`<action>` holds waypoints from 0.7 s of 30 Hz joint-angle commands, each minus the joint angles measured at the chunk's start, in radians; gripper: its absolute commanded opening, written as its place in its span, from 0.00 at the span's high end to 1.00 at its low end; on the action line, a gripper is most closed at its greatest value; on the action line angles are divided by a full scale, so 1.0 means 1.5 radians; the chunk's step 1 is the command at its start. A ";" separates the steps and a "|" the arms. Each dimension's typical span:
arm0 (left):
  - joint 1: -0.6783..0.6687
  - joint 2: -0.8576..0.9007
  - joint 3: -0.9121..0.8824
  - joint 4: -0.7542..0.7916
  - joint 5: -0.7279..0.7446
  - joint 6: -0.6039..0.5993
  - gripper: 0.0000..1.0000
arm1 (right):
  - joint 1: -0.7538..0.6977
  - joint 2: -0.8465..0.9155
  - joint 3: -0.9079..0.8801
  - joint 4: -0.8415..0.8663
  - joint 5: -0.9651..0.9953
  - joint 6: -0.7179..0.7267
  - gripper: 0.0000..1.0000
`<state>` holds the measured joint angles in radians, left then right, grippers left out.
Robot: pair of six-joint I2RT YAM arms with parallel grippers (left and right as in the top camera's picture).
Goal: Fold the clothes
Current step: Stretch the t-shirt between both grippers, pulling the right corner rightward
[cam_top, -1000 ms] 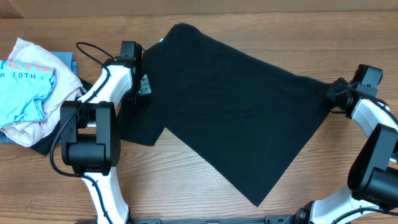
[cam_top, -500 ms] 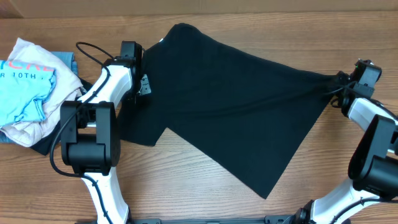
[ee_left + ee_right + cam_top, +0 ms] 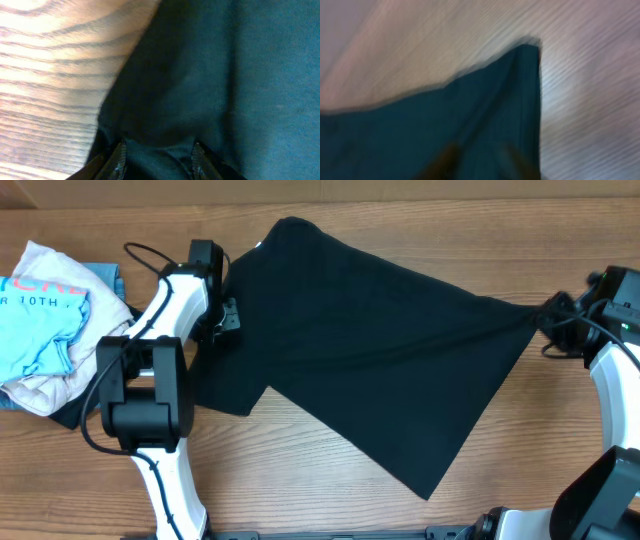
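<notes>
Nearest the arm bases, a corner of the black T-shirt points toward the front edge of the worktop. The garment lies spread but skewed, with a darker flap jutting out at its left side. Midway back, the left hand sits on the shirt's left edge, its fingers standing apart with slack cloth bunched between them, so it reads as open. The right hand is at the stretched right corner. Its wrist view is too blurred to tell whether it grips or has let go. The step looks like laying the shirt flat before the first fold. Both hands should lift straight up, clear of the cloth, so nothing drags. The creases fanning from the right corner want smoothing, and the left flap wants straightening. Farther back left, the light blue shirt and cream garment lie heaped together and should be left alone.
</notes>
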<state>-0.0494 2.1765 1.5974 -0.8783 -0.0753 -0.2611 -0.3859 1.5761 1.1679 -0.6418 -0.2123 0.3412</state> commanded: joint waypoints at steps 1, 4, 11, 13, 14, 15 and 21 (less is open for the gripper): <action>-0.031 0.031 0.075 -0.014 0.034 0.035 0.50 | 0.023 0.003 -0.021 -0.104 -0.099 0.023 0.96; -0.041 0.031 0.080 -0.004 0.034 0.031 0.48 | 0.061 0.003 -0.062 -0.141 -0.099 0.022 0.96; -0.045 0.031 0.080 -0.057 0.028 0.010 0.48 | 0.131 0.003 -0.184 -0.132 -0.046 0.036 0.96; -0.045 0.031 0.080 -0.057 0.028 0.008 0.47 | 0.140 0.003 -0.227 -0.102 -0.045 0.038 0.96; -0.045 0.031 0.080 -0.057 0.028 0.007 0.47 | 0.141 0.003 -0.248 -0.084 -0.041 0.038 0.96; -0.045 0.031 0.080 -0.057 0.028 0.007 0.47 | 0.141 0.003 -0.266 -0.068 -0.035 0.038 0.96; -0.045 0.031 0.081 -0.052 0.028 0.007 0.35 | 0.124 0.003 -0.329 -0.085 0.157 0.110 0.96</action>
<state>-0.1181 2.2147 1.6955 -0.9543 -0.0372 -0.2371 -0.1757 1.5593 0.7177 -0.6941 -0.2420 0.3996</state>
